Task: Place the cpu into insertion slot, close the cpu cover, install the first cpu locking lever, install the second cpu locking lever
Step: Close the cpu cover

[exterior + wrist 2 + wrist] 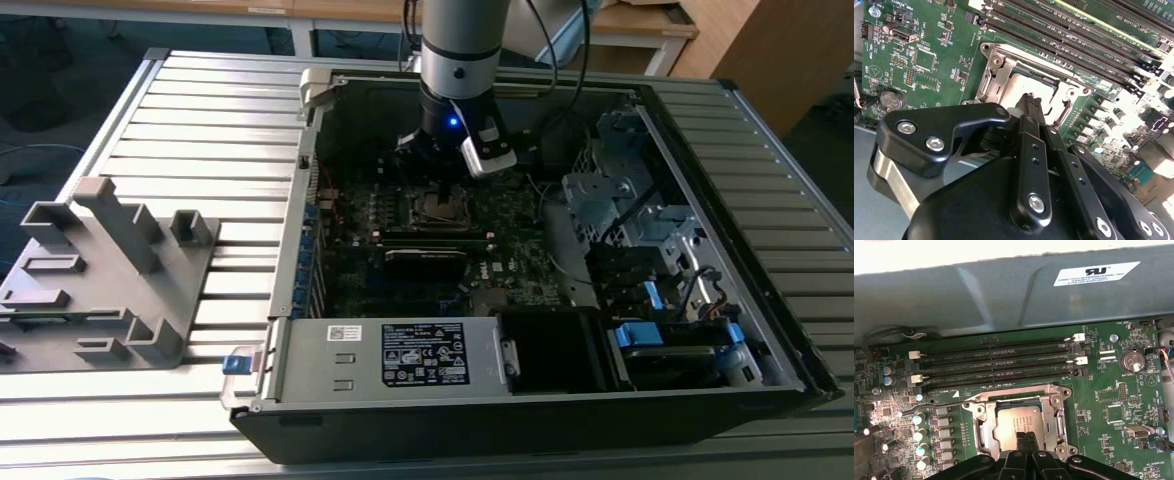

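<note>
The cpu (1015, 421) lies flat in the insertion slot (438, 207) on the green motherboard, its dull silver face (1030, 88) showing. The silvery cpu cover (985, 426) lies down around it, with the chip showing through its square window (990, 76). My gripper (1023, 438) hangs just over the chip's edge, its two black fingers pressed together with nothing between them. In the exterior view the gripper (442, 188) reaches down into the open computer case right above the socket. A thin metal locking lever (941, 400) runs out sideways from one corner of the socket.
Several long black memory slots (994, 360) lie beside the socket, close to the grey case wall (1004, 295). A labelled silver power-supply box (400, 355) fills the case's near side. Drive cages (627, 200) are at the exterior view's right. A grey fixture (107, 270) stands on the slatted table.
</note>
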`<state>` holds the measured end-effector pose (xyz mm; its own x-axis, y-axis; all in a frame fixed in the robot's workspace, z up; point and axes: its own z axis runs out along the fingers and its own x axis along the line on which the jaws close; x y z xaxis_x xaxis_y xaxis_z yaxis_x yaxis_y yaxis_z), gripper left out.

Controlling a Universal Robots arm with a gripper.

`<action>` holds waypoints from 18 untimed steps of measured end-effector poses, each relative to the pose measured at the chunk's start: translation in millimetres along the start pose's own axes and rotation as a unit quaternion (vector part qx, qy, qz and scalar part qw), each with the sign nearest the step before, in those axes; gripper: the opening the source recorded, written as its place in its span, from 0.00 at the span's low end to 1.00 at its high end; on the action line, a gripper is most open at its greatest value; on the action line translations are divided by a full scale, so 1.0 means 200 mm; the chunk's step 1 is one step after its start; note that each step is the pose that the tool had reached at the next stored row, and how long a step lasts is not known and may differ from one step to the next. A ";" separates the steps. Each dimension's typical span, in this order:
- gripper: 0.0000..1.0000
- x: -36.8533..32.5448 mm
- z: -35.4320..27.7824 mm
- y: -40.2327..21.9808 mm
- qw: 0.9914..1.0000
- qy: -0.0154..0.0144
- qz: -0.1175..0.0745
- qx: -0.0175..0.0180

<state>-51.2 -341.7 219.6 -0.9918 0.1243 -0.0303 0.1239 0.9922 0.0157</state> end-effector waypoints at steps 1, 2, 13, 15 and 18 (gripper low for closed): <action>0.11 0.000 0.000 0.000 1.000 0.000 0.000 0.000; 0.11 0.000 0.000 0.000 1.000 0.000 0.000 0.000; 0.11 0.002 0.000 0.001 1.000 0.000 -0.002 0.000; 0.11 0.003 0.000 0.002 1.000 0.000 -0.002 0.000; 0.11 0.004 0.000 0.002 1.000 0.000 -0.002 0.000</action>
<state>-51.9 -341.2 219.4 -0.9923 0.1202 -0.0303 0.1197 0.9927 0.0158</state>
